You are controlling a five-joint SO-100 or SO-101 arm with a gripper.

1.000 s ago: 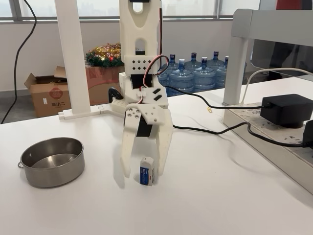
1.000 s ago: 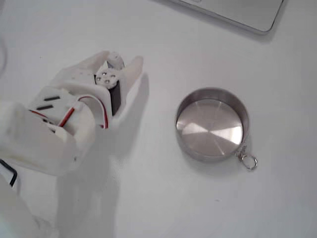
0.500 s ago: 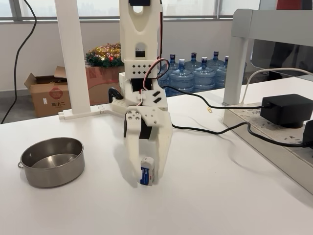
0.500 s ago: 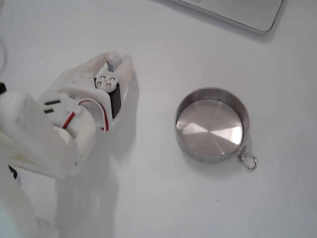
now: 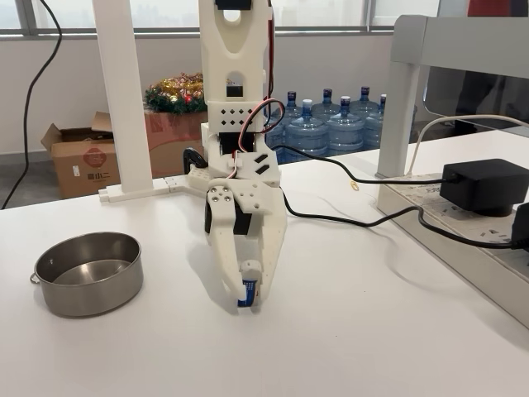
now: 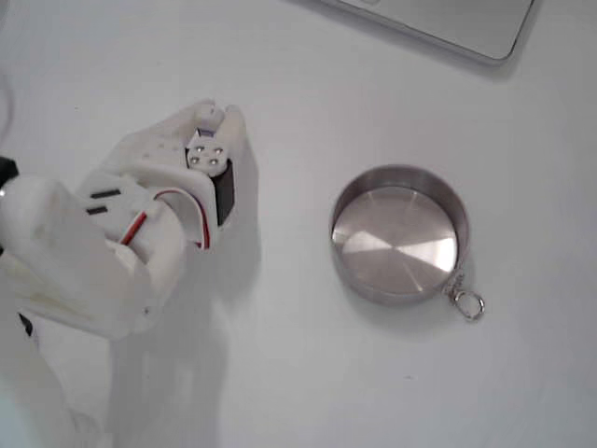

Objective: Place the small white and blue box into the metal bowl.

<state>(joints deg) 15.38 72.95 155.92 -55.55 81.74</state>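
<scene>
The small white and blue box (image 5: pixel 248 286) stands upright on the white table, squeezed between the two white fingers of my gripper (image 5: pixel 245 299), which points forward and slightly down and is shut on it. From above, only the box's top (image 6: pixel 209 116) peeks out between the fingertips of the gripper (image 6: pixel 211 118). The metal bowl (image 5: pixel 88 273) sits empty on the table, well to the left of the gripper in the side-on fixed view. In the top-down fixed view the bowl (image 6: pixel 399 233) lies to the right, its small handle loop (image 6: pixel 466 301) at lower right.
A black cable (image 5: pixel 347 220) runs across the table behind the arm to a power adapter (image 5: pixel 486 184) on a raised platform at right. White posts (image 5: pixel 122 99), cardboard boxes (image 5: pixel 79 159) and water bottles (image 5: pixel 329 124) stand behind the table. A grey device edge (image 6: pixel 448 26) lies at the top.
The fingers have closed from half open onto the box. The arm shifted slightly, and the bowl stayed put.
</scene>
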